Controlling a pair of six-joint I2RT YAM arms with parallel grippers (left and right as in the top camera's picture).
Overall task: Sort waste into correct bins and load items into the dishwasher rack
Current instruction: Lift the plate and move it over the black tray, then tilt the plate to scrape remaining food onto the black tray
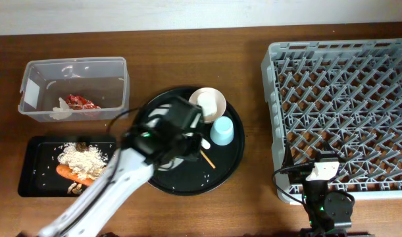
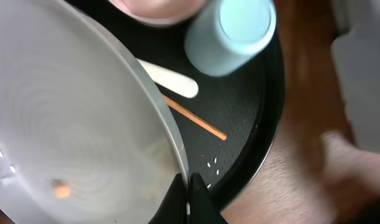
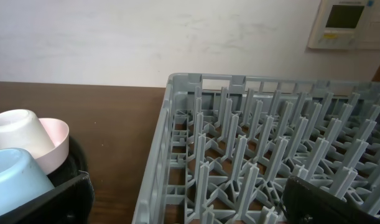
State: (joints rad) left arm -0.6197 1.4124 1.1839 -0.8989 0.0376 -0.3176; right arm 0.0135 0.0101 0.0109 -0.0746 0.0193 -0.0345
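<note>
My left tool (image 2: pixel 188 194) pinches the rim of one plate (image 2: pixel 71 124) over the round tray (image 2: pixel 264 112), beside one bowl (image 3: pixel 58 143), one blue cup (image 2: pixel 233 31), one white cup (image 3: pixel 15 129), one fork (image 2: pixel 171 79) and one chopstick (image 2: pixel 196 118); my right tool (image 3: pixel 190 208) gapes wide at the one rack (image 3: pixel 252 124)'s corner.

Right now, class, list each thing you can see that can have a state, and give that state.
plate: pinched at its rim, one orange crumb on it
left gripper: shut on plate
right gripper: open, holding nothing
light blue cup: upside down on round tray
clear tub: holds red wrapper
black tray: holds rice, carrot
dishwasher rack: nothing loaded where visible
</note>
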